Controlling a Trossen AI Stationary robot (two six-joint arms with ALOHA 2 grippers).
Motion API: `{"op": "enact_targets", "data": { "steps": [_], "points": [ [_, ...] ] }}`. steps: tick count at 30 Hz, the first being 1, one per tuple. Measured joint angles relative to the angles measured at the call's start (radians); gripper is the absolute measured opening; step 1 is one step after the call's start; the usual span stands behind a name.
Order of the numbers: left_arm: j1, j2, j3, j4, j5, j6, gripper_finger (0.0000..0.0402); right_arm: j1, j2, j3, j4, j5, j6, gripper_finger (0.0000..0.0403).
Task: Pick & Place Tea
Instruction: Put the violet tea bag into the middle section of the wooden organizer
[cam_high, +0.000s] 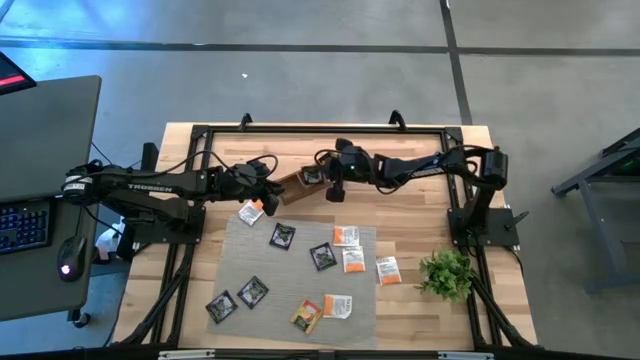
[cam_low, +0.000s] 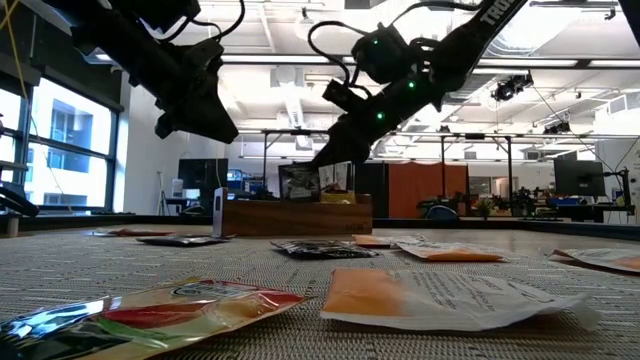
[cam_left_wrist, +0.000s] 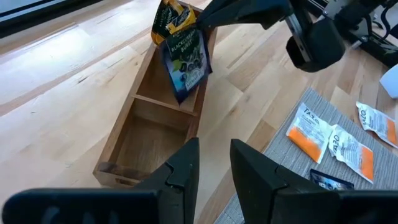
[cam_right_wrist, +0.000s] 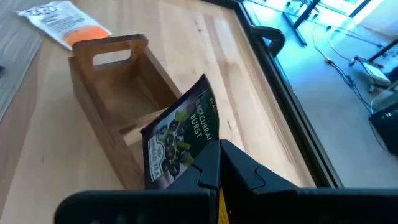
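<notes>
right arm reaching over wooden box (cam_right_wrist: 118, 93), jaws pinching black sachet (cam_right_wrist: 180, 134), left jaws part-spread nearby

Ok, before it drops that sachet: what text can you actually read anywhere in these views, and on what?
"BLACKCURRANT BURST": on the black sachet pinched in the shut right gripper over the wooden box.
"TROSSEN": on the left arm, high view.
"TAZO", partly legible: on the orange sachets on the mat.
Print on the other sachets, including the yellow one in the box: too small or blurred to read.
</notes>
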Motion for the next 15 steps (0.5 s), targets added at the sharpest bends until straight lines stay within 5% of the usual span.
{"op": "enact_targets", "data": {
  "steps": [7, 15],
  "points": [
    [0.000, 0.000, 0.000, 0.007, 0.000, 0.000, 0.0090, -0.020, 0.003, 0.000, 0.006, -0.097, -0.041, 0.0000],
    [0.000, 0.000, 0.000, 0.007, 0.000, 0.000, 0.0090, -0.019, 0.003, 0.000, 0.050, -0.028, -0.108, 0.0000]
  ]
}}
